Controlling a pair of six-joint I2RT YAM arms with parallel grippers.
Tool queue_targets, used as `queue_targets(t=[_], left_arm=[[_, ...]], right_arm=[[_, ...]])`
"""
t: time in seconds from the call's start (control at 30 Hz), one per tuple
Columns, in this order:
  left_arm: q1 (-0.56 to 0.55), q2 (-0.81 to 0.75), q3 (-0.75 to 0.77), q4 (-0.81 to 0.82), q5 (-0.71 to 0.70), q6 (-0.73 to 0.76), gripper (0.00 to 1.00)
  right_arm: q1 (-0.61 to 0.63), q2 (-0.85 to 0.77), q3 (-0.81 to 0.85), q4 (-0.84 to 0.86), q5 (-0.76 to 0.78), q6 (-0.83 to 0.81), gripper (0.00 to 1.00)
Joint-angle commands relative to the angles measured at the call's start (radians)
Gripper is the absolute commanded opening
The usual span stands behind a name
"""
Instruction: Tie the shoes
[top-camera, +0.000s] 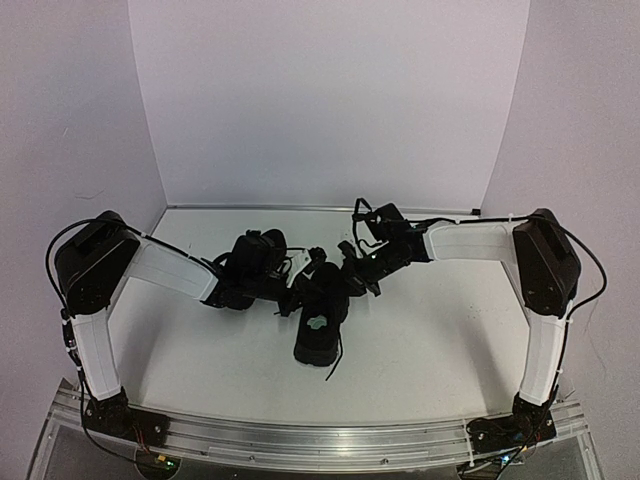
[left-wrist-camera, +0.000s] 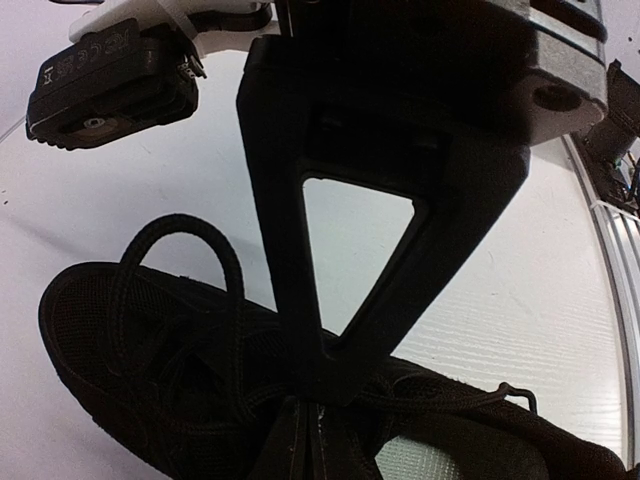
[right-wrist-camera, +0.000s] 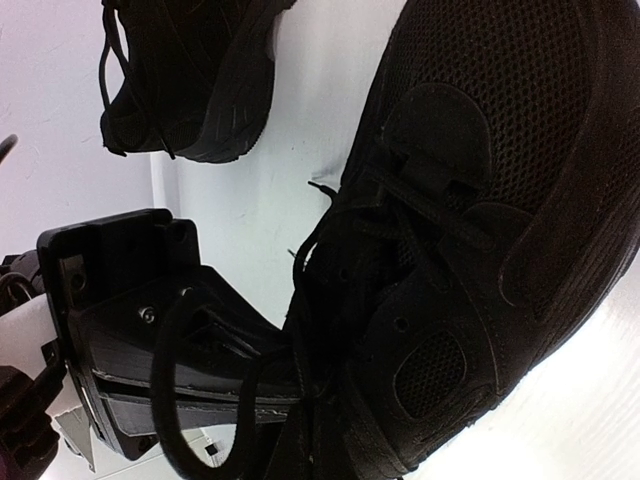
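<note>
The arm bases stand at the near edge of the white table (top-camera: 450, 340), bolted to a metal rail (top-camera: 330, 440).

Just beyond them, around the middle of the table, lies one shoe (top-camera: 312, 348). It is all black, with a pale patch (top-camera: 318, 323) showing in its opening, and a loose lace end (top-camera: 335, 365) trails off its near right side onto the table.

Both arms reach inward and meet over the far part of this shoe.

The left gripper (left-wrist-camera: 308, 405) comes in from the left and points down at the lacing. Its jaws are pressed together with no gap, and the laces (left-wrist-camera: 235, 300) run in from both sides to where the tips meet, so it has them pinched. A free loop of lace arches up to the left of the fingers.

The right gripper (right-wrist-camera: 280, 385) comes in from the right, its jaws closed too, with the tips against the lacing on the shoe's upper. A loop of lace hangs across its finger (right-wrist-camera: 170, 340). Whether a strand is actually clamped between the tips I cannot tell.

Farther off and to the left sits the other shoe (right-wrist-camera: 190, 90), apart from the first with bare table between them. From above it is hard to tell apart from the black wrist of the left arm.
</note>
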Motion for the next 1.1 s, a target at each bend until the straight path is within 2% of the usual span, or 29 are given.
queue_targets(t=[0.0,0.1,0.2,0.4,0.6,0.87,1.07], left_arm=[[-0.016,-0.031,0.018,-0.049,-0.011,0.006,0.02],[-0.016,-0.026,0.028,-0.063,-0.017,0.005,0.01],[-0.016,-0.018,0.04,-0.073,-0.014,0.007,0.0],[-0.018,-0.013,0.041,-0.078,-0.01,0.017,0.0],[-0.017,-0.012,0.042,-0.078,-0.009,0.02,0.0],[-0.017,-0.008,0.038,-0.052,-0.006,0.004,0.0],[-0.017,0.01,0.022,0.066,0.002,-0.087,0.0]], right_arm=[[0.006,-0.057,0.028,0.015,0.07,-0.021,0.0],[0.006,-0.059,0.039,0.013,0.063,-0.028,0.0],[0.006,-0.058,0.043,0.013,0.049,-0.027,0.07],[0.006,-0.062,0.055,0.013,0.038,-0.029,0.14],[0.006,-0.06,0.058,0.013,0.035,-0.025,0.0],[0.017,-0.039,0.069,0.013,0.014,-0.022,0.0],[0.042,-0.007,0.076,0.013,-0.003,-0.016,0.0]])
